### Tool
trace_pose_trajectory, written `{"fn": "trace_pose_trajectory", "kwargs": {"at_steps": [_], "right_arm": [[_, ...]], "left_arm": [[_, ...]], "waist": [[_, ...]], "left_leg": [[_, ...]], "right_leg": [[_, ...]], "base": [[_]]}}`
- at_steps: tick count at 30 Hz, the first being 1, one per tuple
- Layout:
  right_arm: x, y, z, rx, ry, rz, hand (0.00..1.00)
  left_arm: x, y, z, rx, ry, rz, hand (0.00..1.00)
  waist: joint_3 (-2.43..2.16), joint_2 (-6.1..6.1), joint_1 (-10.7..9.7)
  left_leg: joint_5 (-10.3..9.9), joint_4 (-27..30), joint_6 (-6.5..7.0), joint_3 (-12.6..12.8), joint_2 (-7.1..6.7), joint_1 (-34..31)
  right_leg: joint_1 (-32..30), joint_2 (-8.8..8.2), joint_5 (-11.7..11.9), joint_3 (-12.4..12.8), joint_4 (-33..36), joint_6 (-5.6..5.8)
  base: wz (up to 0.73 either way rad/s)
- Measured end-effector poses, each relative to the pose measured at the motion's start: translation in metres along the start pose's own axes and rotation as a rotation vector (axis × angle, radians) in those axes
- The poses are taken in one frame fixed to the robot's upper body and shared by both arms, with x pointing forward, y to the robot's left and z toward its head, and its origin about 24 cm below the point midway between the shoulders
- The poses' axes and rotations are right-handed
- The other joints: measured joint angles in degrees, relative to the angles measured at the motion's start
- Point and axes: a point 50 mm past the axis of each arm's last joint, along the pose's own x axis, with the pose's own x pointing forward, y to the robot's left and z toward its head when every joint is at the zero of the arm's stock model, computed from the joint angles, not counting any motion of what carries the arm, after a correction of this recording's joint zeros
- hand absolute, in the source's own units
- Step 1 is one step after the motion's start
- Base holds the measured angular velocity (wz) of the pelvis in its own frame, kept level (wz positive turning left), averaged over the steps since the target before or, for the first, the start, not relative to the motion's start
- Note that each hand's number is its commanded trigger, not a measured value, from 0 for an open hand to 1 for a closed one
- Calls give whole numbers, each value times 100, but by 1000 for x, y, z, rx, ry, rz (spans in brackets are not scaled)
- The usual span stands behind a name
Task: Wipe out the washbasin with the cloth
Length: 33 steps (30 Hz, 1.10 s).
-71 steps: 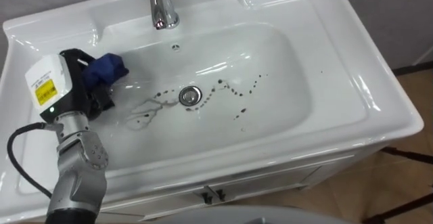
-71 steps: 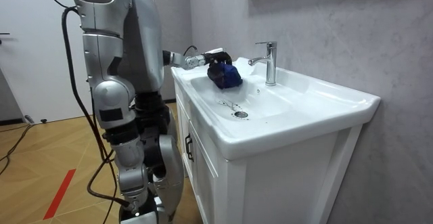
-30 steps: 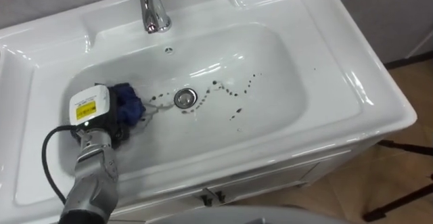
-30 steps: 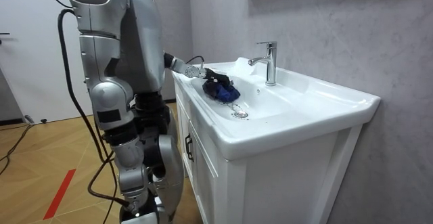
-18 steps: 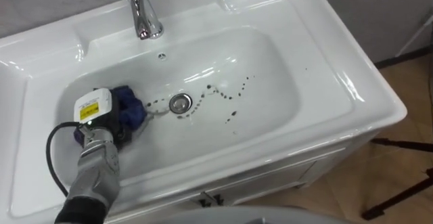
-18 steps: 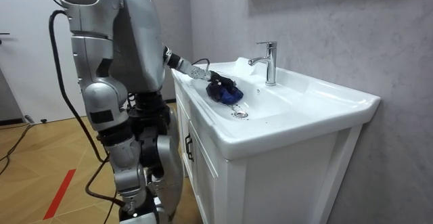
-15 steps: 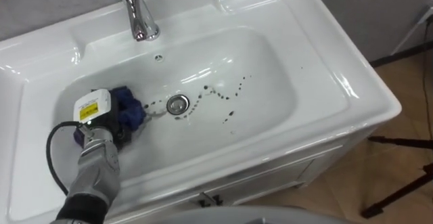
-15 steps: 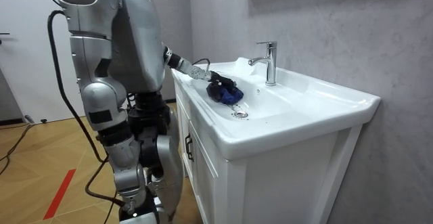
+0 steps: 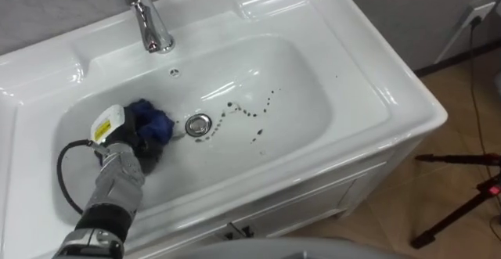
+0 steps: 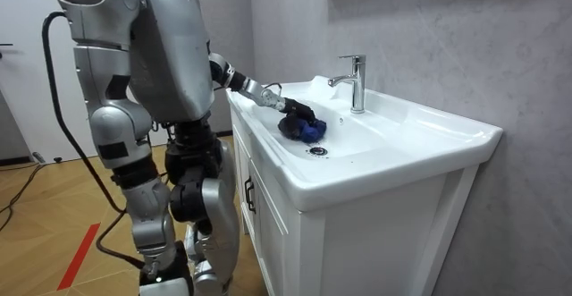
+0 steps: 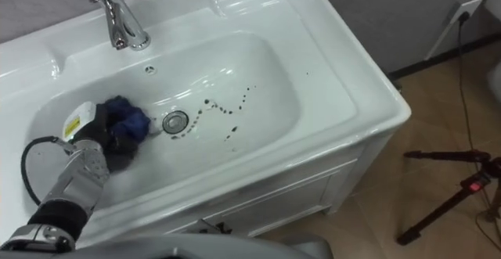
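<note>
1 hand is at work: the left hand [image 9: 125, 145] is set low in the basin [image 9: 313, 110], dark fingers curled round a bunched blue cloth [image 9: 153, 120]. The cloth is pressed to the basin floor just left of the drain [image 9: 198, 124]; whether it touches the drain ring cannot be told.

Step judged: a wiping stroke is in hand, with most of the job left. A trail of dark spots [image 9: 252, 112] is seen running from the drain out to the right, apart from the cloth and unwiped. A few rim specks [image 9: 338, 77] are noted on the right.

Next move, as judged: the cloth is to be dragged right, over the drain and along the trail, with pressure kept down and cloth kept between fingers and porcelain. A longer reach is called for.

Hard to make out:
- Fingertips are buried in the cloth, so grip firmness is not told.
- The floor under hand and cloth is covered, so dirt there is unknown.
- The tap [image 9: 149, 24] is cut off at the upper edge.

In the room view the robot is seen standing at the cabinet front, arm stretched over the rim.
</note>
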Motion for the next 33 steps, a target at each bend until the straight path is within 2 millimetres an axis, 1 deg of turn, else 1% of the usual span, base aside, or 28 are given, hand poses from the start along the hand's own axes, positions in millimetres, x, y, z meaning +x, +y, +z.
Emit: {"fn": "trace_pose_trajectory", "kwargs": {"at_steps": [5,6,10,11,15,18,20,22,24,26,29,33], "right_arm": [[0,1,0,4,15,4,0],[0,1,0,5,16,6,0],[0,4,-2,17,30,19,0],[0,5,-2,18,34,28,0],[1,9,-3,15,39,56,0],[1,10,-3,23,41,65,0],[1,11,-5,34,52,66,0],[1,11,-5,42,57,63,0],[1,11,-4,42,55,63,0],[1,12,-5,43,58,68,0],[1,13,-5,58,54,85,0],[1,15,-6,63,58,98,0]], "left_arm": [[0,-8,15,-125,-28,-66,100],[-1,-11,17,-141,-32,-81,100],[-2,-16,23,-190,-45,-115,100],[-3,-17,24,-209,-46,-125,100],[-3,-19,31,-263,-63,-164,100],[-3,-20,39,-261,-85,-178,100],[-4,-22,44,-250,-99,-193,100],[-4,-24,48,-253,-112,-207,100],[-5,-25,52,-273,-121,-220,100],[-6,-27,59,-264,-142,-233,100],[-9,-30,67,-261,-172,-252,100],[-16,-32,85,-235,-247,-296,100]], "waist": [[-3,-18,-15],[-2,-18,-65],[-2,-18,-162],[-2,-18,-233],[0,-22,-361],[2,-22,-410],[3,-23,-447],[6,-17,-491],[10,-11,-603],[13,-7,-637],[16,-11,-759],[44,-14,-949]], "left_leg": [[-37,4,58,-2,-7,-15],[-36,1,58,-8,-14,-26],[-36,1,59,9,-44,-19],[-36,0,59,11,-51,-24],[-37,7,61,160,-57,-93],[-37,10,61,214,-61,-140],[-37,10,61,291,-62,-140],[-41,10,68,298,-61,-147],[-44,10,73,298,-57,-174],[-44,8,73,315,-56,-191],[-45,3,75,394,-57,-187],[-73,1,119,443,-55,-204]], "right_leg": [[-13,-4,31,7,-25,54],[-11,-11,44,-2,-46,71],[0,-46,59,-9,-47,98],[-2,-55,59,-9,-45,107],[-114,-69,57,26,3,125],[-217,-54,64,126,57,135],[-218,-57,65,143,52,141],[-213,-57,72,149,27,153],[-199,-59,88,145,-26,173],[-201,-69,97,138,-48,185],[-202,-89,98,140,-44,193],[-207,-84,103,149,-87,205]], "base": [[1],[7],[0],[0],[-4],[-15],[-5],[2],[9],[4],[-3],[-2]]}}
